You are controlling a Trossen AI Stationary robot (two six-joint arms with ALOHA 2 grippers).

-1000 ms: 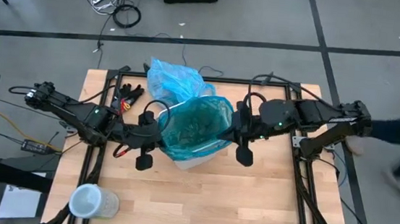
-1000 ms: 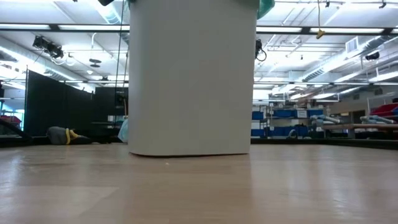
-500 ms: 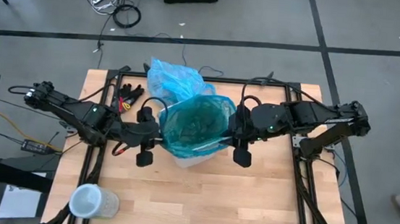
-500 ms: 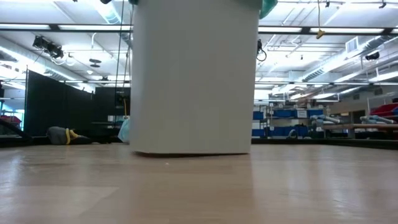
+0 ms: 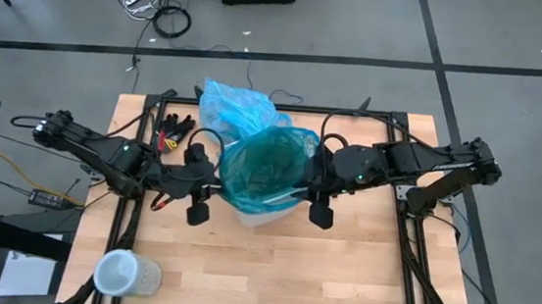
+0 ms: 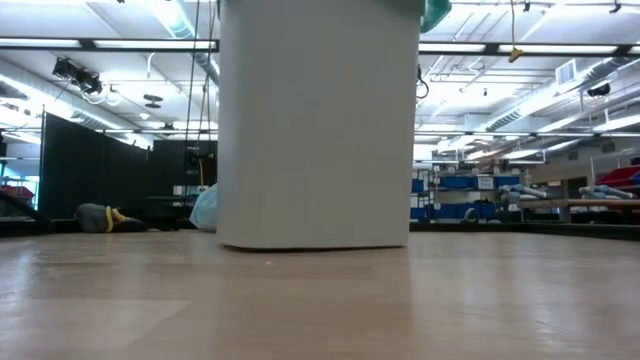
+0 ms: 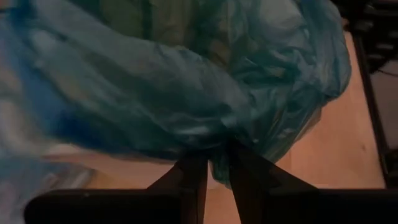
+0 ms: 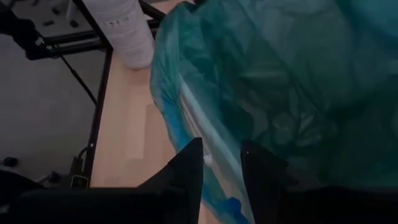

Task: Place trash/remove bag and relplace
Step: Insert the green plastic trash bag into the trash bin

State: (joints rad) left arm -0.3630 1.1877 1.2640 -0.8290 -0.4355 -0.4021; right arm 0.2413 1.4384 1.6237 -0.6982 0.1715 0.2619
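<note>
Both arms reach high above the table [image 5: 340, 266] toward its middle: the left pincer [image 7: 211, 171] pinches a fold of the teal bag [image 5: 265, 166], the right pincer [image 8: 221, 163] is part open astride the rim opposite. One light blue bag [image 5: 236, 105] lies just beyond both pincers; one white bin [image 6: 318, 125] stands between them.

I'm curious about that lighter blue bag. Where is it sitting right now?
In the high view the light blue bag lies crumpled at the table's far edge, just behind the white bin with its teal liner, right of the black gloves.
</note>
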